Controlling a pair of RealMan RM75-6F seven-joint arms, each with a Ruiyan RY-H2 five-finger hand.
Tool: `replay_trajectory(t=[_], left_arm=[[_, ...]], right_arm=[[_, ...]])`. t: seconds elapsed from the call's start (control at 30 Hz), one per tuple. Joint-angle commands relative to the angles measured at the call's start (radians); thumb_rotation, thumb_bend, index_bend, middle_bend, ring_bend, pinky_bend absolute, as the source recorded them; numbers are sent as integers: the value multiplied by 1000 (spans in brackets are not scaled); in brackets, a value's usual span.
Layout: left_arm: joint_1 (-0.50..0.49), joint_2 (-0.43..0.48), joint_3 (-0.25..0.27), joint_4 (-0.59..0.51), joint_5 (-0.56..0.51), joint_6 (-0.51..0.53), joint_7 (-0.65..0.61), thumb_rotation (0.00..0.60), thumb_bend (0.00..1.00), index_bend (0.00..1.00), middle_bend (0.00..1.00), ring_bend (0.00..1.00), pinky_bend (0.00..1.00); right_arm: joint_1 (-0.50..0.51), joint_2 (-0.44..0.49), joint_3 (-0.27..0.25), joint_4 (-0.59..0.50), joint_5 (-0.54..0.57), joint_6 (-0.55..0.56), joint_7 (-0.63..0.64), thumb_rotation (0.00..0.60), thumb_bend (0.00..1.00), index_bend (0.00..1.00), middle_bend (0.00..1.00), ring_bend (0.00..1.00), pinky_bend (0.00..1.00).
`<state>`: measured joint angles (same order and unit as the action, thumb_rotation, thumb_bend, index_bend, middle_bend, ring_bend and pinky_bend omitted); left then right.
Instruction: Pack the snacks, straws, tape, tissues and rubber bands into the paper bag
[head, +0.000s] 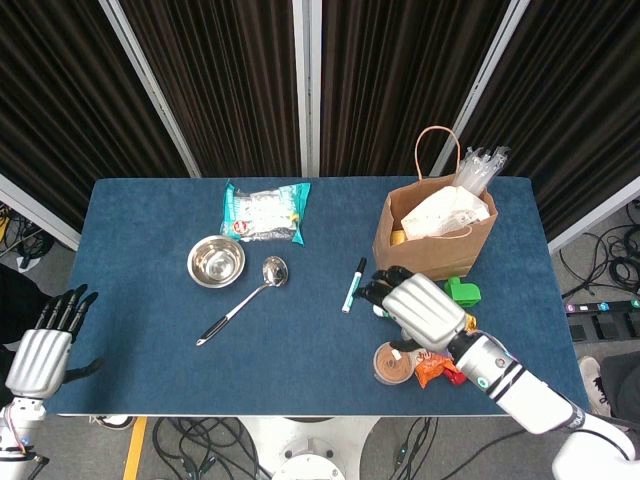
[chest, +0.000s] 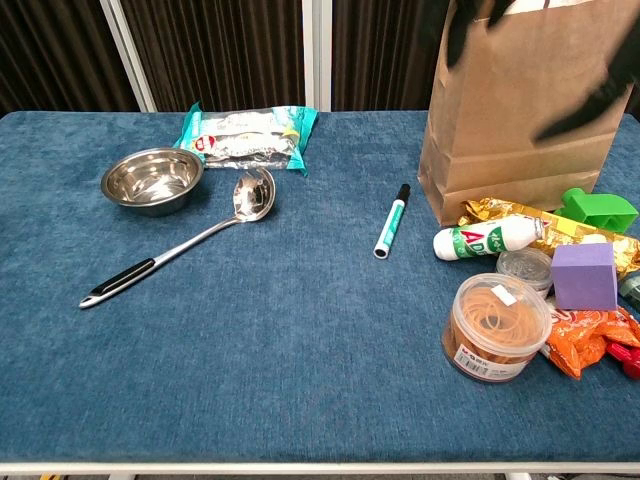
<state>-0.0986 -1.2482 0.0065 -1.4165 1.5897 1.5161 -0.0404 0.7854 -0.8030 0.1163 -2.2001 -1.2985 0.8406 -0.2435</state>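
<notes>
The brown paper bag (head: 432, 243) (chest: 520, 110) stands upright at the right, with clear straws (head: 480, 166) and a white tissue pack (head: 447, 213) sticking out of it. My right hand (head: 418, 306) hovers in front of the bag over the pile of items, fingers spread and holding nothing; its dark blurred fingers (chest: 588, 103) cross the bag in the chest view. In the pile are a tub of rubber bands (chest: 496, 325) (head: 392, 365), a gold snack (chest: 515, 214), an orange snack (chest: 592, 340) and a tape roll (chest: 524, 266). A teal snack pack (head: 265, 212) (chest: 250, 135) lies far back. My left hand (head: 42, 352) hangs open off the table's left front corner.
A steel bowl (chest: 152, 178) and a ladle (chest: 190, 245) lie on the left half. A marker (chest: 392, 220) lies left of the bag. A small bottle (chest: 480, 241), a purple block (chest: 583, 275) and a green piece (chest: 598, 210) sit among the pile.
</notes>
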Motion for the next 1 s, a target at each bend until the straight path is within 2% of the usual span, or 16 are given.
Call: replay_trajectory(t=[0.03, 0.17, 0.37, 0.5, 0.63, 0.73, 1.0], left_arm=[[1, -1, 0, -1, 1, 2, 2, 600, 156, 66, 51, 0, 123], [5, -3, 4, -1, 1, 3, 6, 600, 156, 66, 51, 0, 123], [8, -3, 5, 3, -2, 4, 5, 600, 156, 66, 51, 0, 123], [10, -4, 5, 9, -2, 5, 2, 600, 156, 66, 51, 0, 123], [12, -8, 6, 18, -2, 5, -3, 600, 156, 66, 51, 0, 123], [12, -11, 7, 23, -2, 5, -4, 600, 156, 66, 51, 0, 123], [16, -14, 8, 37, -4, 6, -12, 600, 156, 66, 51, 0, 123]], right_arm=[[-6, 29, -65, -3, 27, -102, 2, 600, 0, 240, 309, 182, 230], [-6, 0, -105, 36, 45, -164, -15, 600, 0, 223, 301, 146, 197], [-13, -75, -141, 88, 60, -191, -39, 600, 0, 175, 264, 94, 146], [-18, -111, -155, 108, 67, -187, -59, 600, 0, 155, 237, 72, 129], [-25, -149, -164, 129, 68, -171, -81, 600, 0, 91, 148, 3, 64], [-32, -180, -170, 149, 76, -152, -103, 600, 0, 54, 102, 0, 20], [-47, -268, -199, 225, 121, -110, -185, 600, 0, 44, 94, 0, 12]])
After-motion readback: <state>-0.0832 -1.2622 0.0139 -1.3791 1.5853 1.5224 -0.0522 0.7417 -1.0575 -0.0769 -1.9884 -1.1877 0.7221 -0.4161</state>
